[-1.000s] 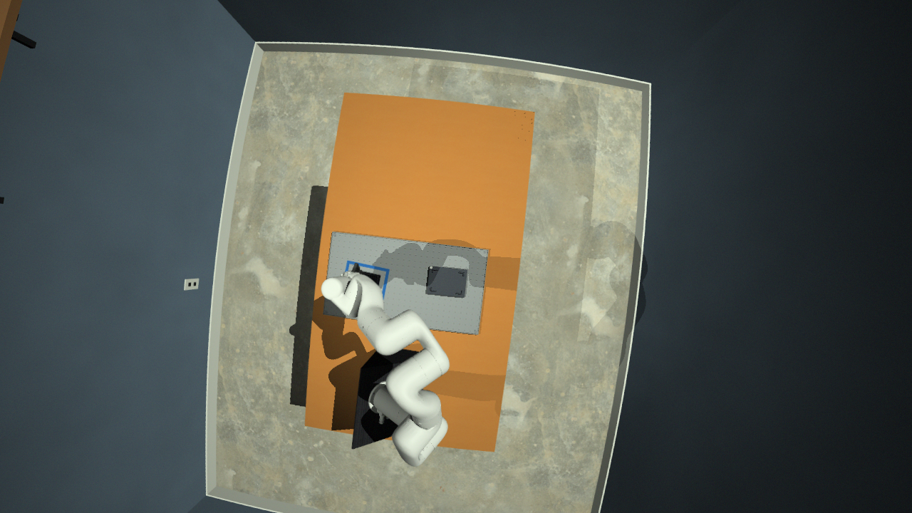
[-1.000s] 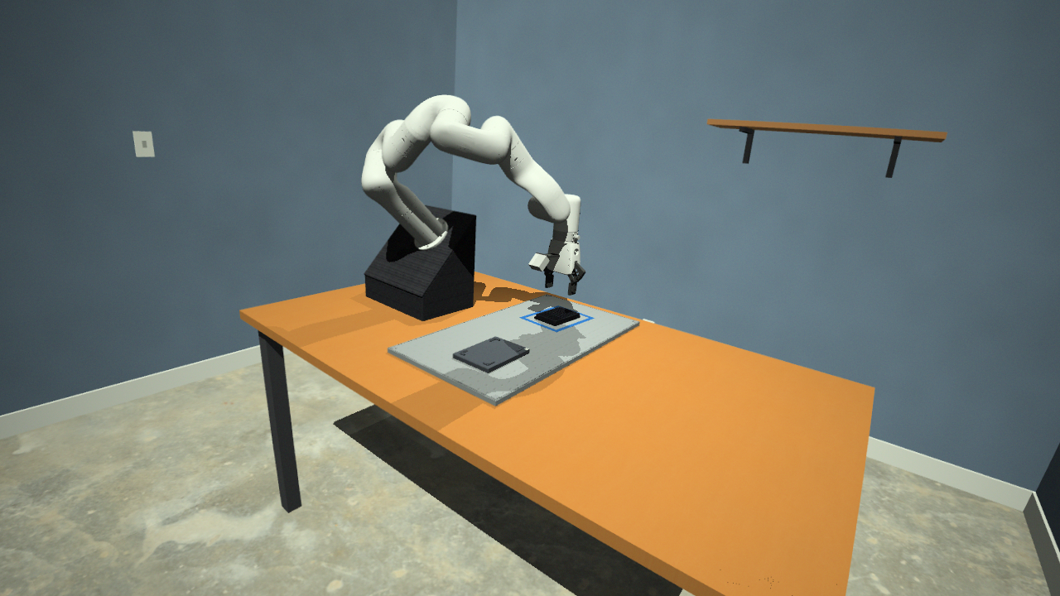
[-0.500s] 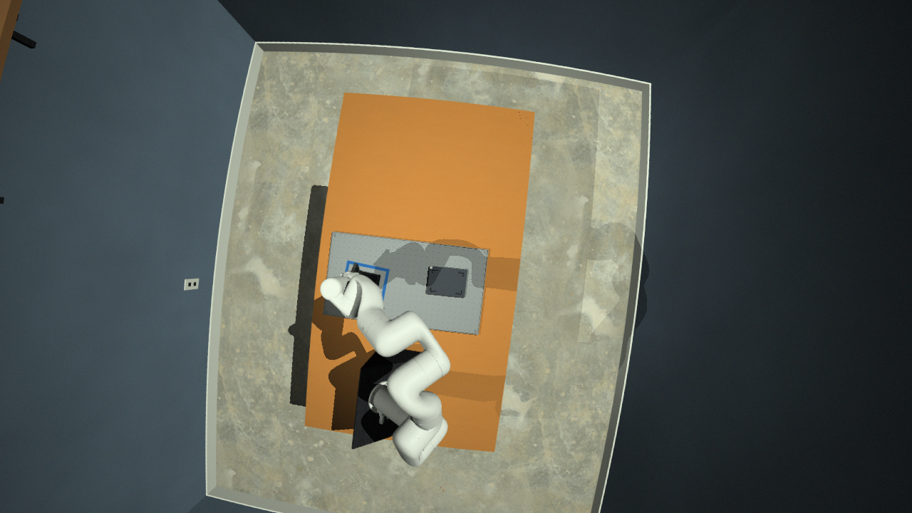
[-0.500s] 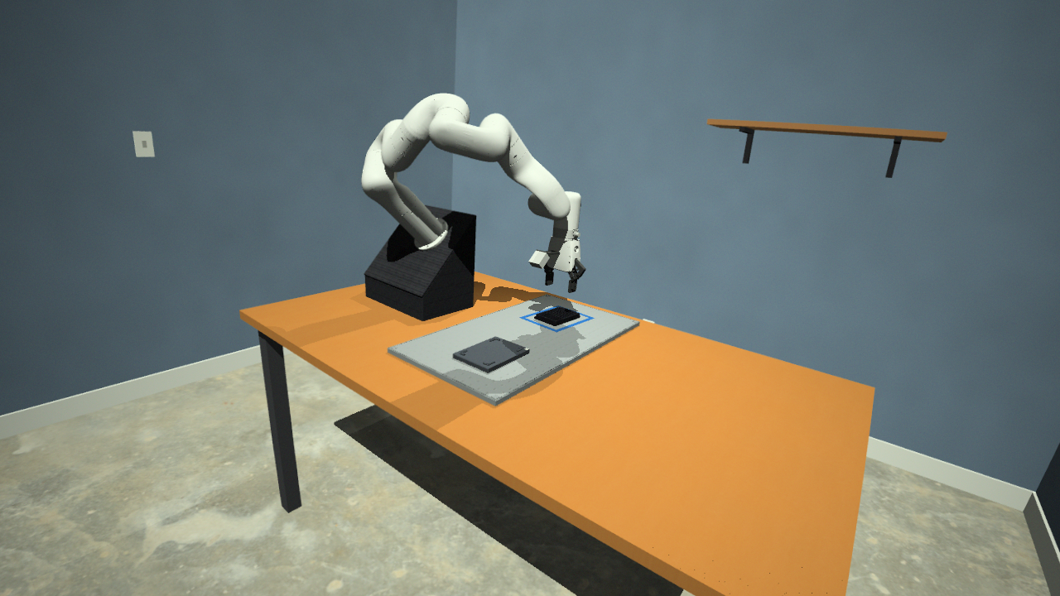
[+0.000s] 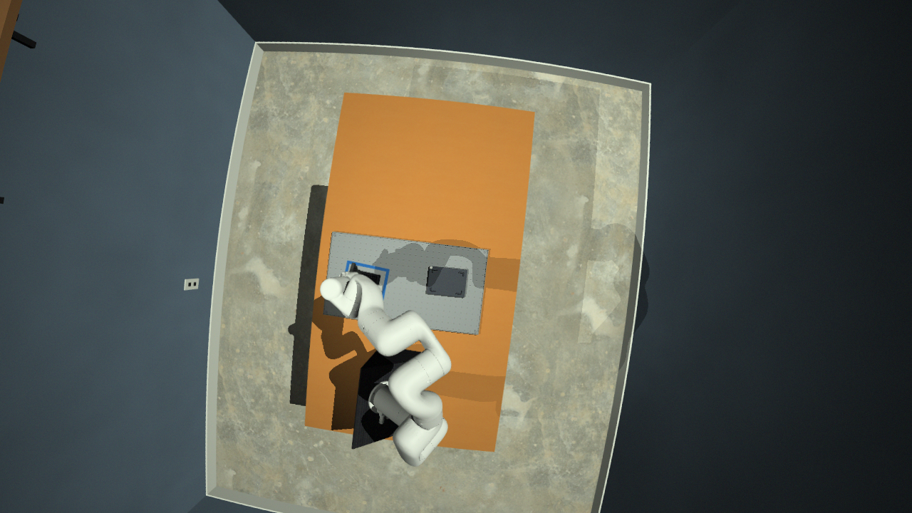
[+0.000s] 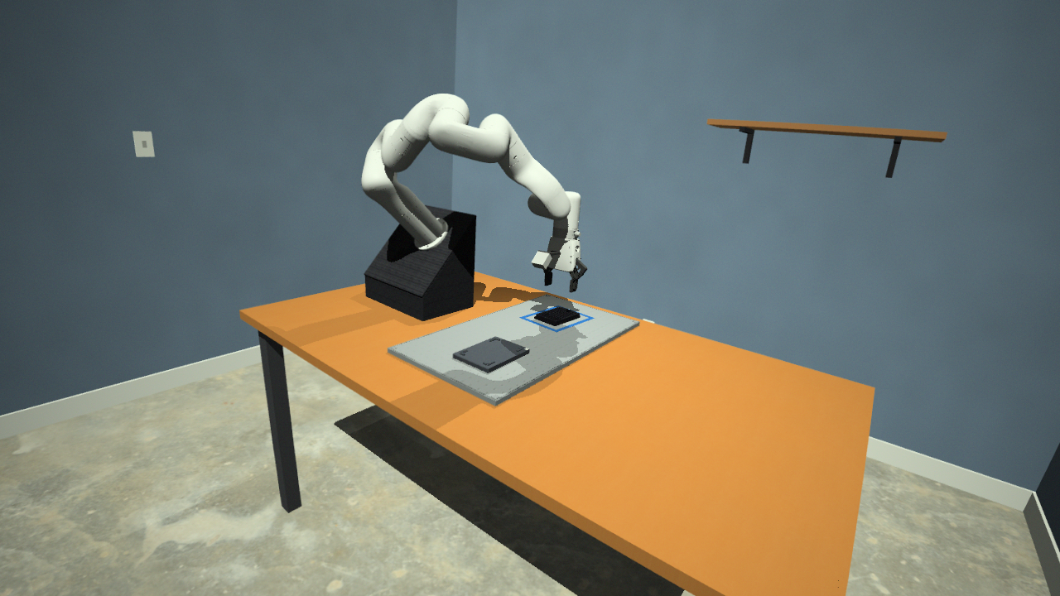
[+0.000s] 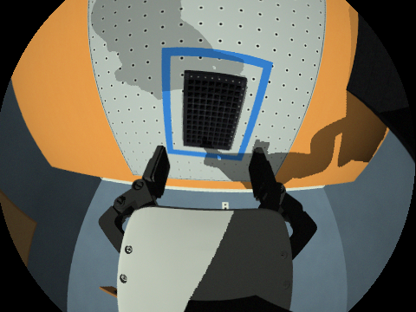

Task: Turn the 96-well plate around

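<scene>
Even bright light, hard shadows; wrist view fisheye-warped, perhaps slightly soft.
</scene>
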Robot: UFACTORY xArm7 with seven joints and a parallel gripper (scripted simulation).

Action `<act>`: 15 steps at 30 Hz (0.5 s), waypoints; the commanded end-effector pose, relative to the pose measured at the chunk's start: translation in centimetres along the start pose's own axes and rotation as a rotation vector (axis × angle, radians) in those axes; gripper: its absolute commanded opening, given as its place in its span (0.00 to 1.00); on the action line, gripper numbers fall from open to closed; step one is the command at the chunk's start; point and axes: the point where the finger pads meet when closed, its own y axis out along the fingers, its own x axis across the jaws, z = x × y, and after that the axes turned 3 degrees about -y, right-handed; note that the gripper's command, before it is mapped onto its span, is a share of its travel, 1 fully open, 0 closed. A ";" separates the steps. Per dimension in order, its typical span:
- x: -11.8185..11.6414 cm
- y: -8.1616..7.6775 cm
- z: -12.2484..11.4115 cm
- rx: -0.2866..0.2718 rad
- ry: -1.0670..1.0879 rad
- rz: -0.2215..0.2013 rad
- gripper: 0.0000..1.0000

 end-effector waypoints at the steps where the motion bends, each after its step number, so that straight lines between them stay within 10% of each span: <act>1: -0.1 -0.2 -0.1 -0.004 -0.160 0.001 1.00; 15: -0.1 -0.2 -0.1 -0.004 -0.560 0.001 1.00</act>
